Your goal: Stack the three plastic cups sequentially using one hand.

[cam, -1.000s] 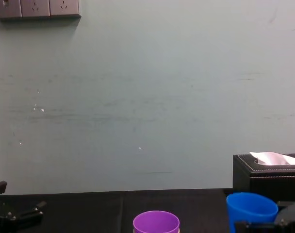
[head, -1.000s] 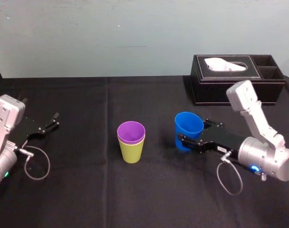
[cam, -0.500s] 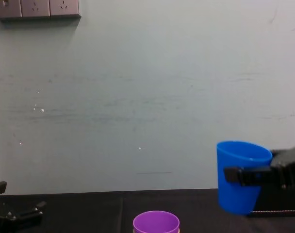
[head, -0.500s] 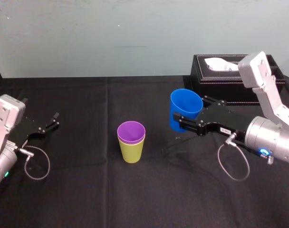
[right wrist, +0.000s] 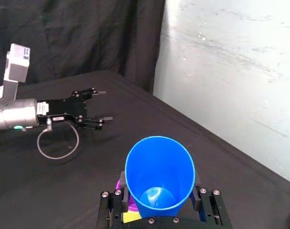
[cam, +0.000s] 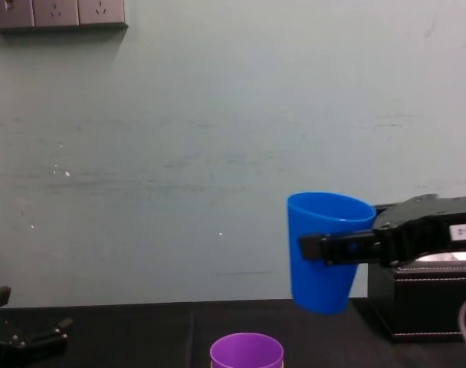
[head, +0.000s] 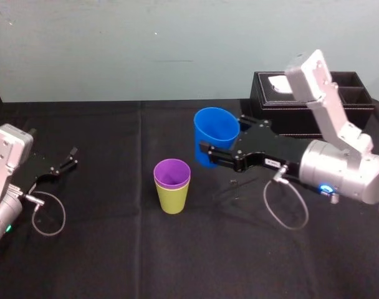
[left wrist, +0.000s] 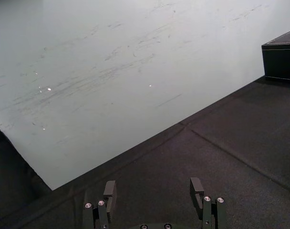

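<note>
The right end effector (head: 219, 142) is clamping the blue cup (head: 211, 128) by its sides and holding it in the air, mouth up. The cup is hanging just right of and above the purple cup (head: 172, 172), which is sitting nested in the yellow-green cup (head: 172, 199) mid-surface (head: 115, 249). The left end effector (head: 72, 157) is idling at the left edge with its fingers spread wide.

Silver-grey right arm (head: 339, 171), black end effector (head: 220, 132), looped grey cable (head: 265, 205).

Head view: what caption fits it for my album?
Right gripper holds the blue cup aloft near the purple cup nested in the yellow-green cup.
</note>
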You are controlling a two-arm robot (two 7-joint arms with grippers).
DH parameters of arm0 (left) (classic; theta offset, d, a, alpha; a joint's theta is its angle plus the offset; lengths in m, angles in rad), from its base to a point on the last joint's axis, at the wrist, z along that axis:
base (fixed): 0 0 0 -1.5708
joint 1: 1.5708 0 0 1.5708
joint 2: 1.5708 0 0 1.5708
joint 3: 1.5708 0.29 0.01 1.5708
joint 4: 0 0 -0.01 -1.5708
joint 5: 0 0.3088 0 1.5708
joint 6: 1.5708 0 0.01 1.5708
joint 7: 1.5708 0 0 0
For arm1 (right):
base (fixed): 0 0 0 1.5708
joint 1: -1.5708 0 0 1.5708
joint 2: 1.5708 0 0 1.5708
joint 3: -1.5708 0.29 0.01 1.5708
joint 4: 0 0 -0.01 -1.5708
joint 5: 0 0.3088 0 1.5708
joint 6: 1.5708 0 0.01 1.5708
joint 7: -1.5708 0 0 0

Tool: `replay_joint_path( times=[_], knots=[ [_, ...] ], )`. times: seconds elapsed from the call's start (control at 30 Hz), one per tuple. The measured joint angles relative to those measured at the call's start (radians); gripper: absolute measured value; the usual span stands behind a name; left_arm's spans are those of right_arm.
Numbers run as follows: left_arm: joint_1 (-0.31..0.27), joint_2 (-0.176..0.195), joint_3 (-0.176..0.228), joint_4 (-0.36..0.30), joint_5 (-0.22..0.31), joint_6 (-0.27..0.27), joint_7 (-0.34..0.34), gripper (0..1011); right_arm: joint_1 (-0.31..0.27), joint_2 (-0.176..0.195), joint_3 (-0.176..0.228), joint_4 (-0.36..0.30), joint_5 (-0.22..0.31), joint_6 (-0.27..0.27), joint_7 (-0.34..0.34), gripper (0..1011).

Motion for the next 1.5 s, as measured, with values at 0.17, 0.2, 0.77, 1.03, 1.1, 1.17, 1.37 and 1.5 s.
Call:
replay_joint_path(
  times=[0.17, 0.2, 0.77, 1.03, 1.1, 1.17, 1.37, 1.5],
  knots=[
    [0.000, 0.000, 0.000, 0.000, 0.000, 0.000, 0.000, 1010, 0.027, -0.019, -0.033, 0.018, -0.010, 0.009, -0.001, 726],
    [0.000, 0.000, 0.000, 0.000, 0.000, 0.000, 0.000, 1010, 0.032, -0.023, -0.039, 0.023, -0.011, 0.011, -0.001, 724],
    [0.000, 0.000, 0.000, 0.000, 0.000, 0.000, 0.000, 1010, 0.088, -0.077, -0.118, 0.090, -0.052, 0.026, -0.002, 724],
    [0.000, 0.000, 0.000, 0.000, 0.000, 0.000, 0.000, 1010, 0.097, -0.093, -0.132, 0.107, -0.067, 0.025, 0.000, 726],
    [0.000, 0.000, 0.000, 0.000, 0.000, 0.000, 0.000, 1010, 0.100, -0.098, -0.135, 0.115, -0.071, 0.025, 0.000, 726],
    [0.000, 0.000, 0.000, 0.000, 0.000, 0.000, 0.000, 1010, 0.103, -0.102, -0.137, 0.122, -0.074, 0.024, 0.001, 724],
    [0.000, 0.000, 0.000, 0.000, 0.000, 0.000, 0.000, 1010, 0.113, -0.118, -0.142, 0.152, -0.083, 0.022, 0.004, 726],
    [0.000, 0.000, 0.000, 0.000, 0.000, 0.000, 0.000, 1010, 0.118, -0.127, -0.145, 0.169, -0.088, 0.018, 0.008, 726]
  ],
)
